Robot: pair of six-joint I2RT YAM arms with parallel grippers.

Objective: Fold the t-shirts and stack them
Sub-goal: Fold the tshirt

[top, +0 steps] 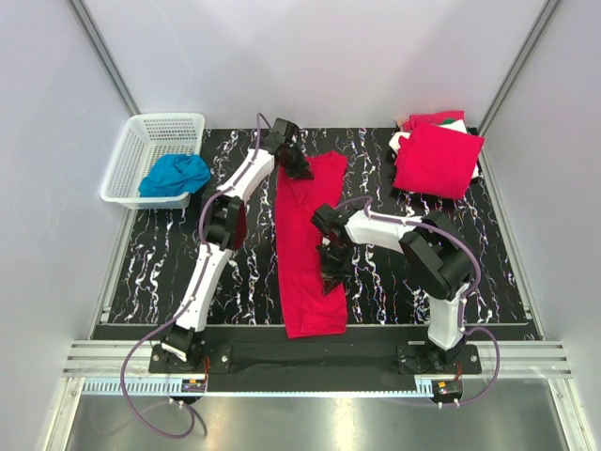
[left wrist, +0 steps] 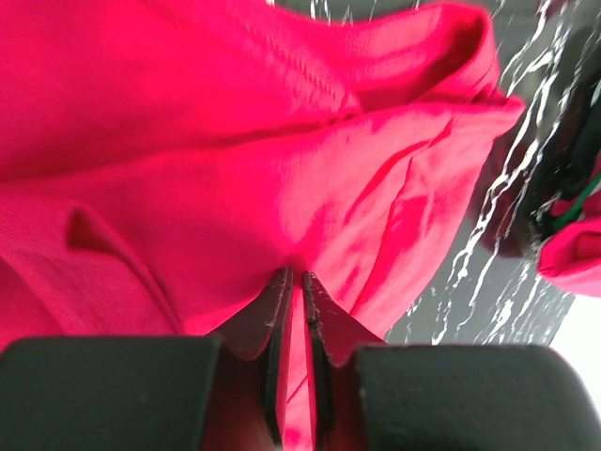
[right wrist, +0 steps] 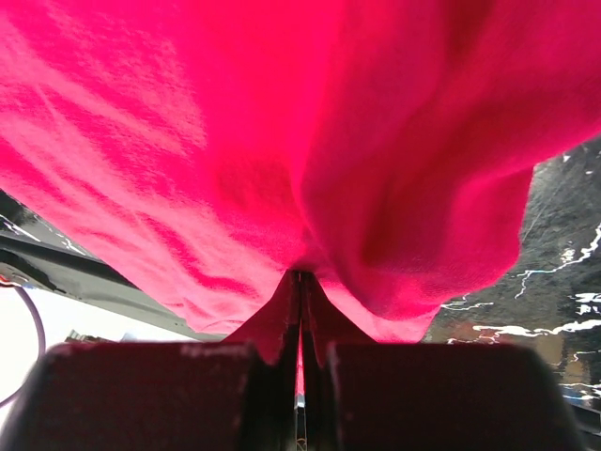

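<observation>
Desk: our black marbled desk (top: 150, 263) carries everything.
Shirt: the red shirt (top: 305, 282) lies as a long strip in the middle; soft and light, we think it will sag, so corners are best to hold.
Stack: the stack (top: 437, 160) sits far right, well apart.
Basket: the white basket (top: 127, 164) with a blue cloth (top: 176, 175) is far left.
Left fingers: the left fingers (left wrist: 285, 296) are shut on top of the cloth near the far end.
Right fingers: the right fingers (right wrist: 289, 296) pinch the right edge.

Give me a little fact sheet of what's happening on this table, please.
shirt in work: red t-shirt, a long strip on the black mat
left gripper: shut on top of it near its far end
right gripper: shut on its right edge, nearer
finished pile: folded shirts, far right corner
basket: far left, holds blue cloth
</observation>
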